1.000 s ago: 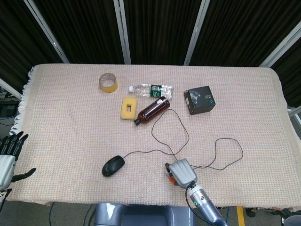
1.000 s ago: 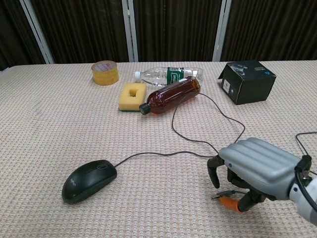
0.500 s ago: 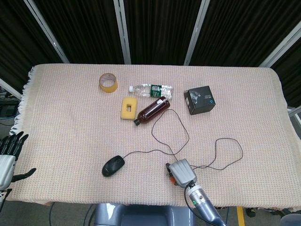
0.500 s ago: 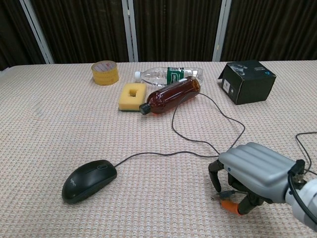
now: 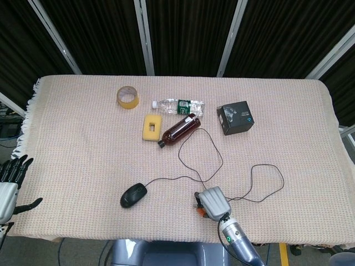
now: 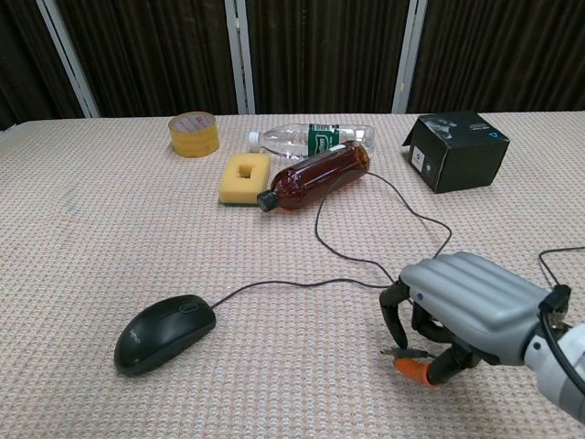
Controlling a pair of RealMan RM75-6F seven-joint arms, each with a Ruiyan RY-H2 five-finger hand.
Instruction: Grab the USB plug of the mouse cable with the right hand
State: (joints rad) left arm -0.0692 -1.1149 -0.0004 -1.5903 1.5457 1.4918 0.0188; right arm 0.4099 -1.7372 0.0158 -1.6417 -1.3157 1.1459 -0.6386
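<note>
The black mouse (image 5: 133, 195) (image 6: 164, 332) lies near the table's front edge. Its thin black cable (image 5: 172, 178) (image 6: 302, 283) runs right and loops across the cloth. My right hand (image 5: 213, 202) (image 6: 462, 306) sits low over the cable's end, palm down with fingers curled. It pinches the small metal USB plug (image 6: 396, 350) between the orange-tipped thumb and a finger, and the plug's tip pokes out to the left. My left hand (image 5: 10, 185) hangs off the table's left edge with fingers spread, holding nothing.
At the back stand a yellow tape roll (image 5: 128, 97), a clear water bottle (image 5: 178, 106), a brown bottle (image 5: 179, 129) lying on its side, a yellow sponge (image 5: 151, 127) and a black box (image 5: 235, 117). A cable loop (image 5: 269, 183) lies right of my right hand.
My right hand has closed further on the plug and shifted slightly left. The cable loop at its right has been drawn in a little. The left hand has not moved.
</note>
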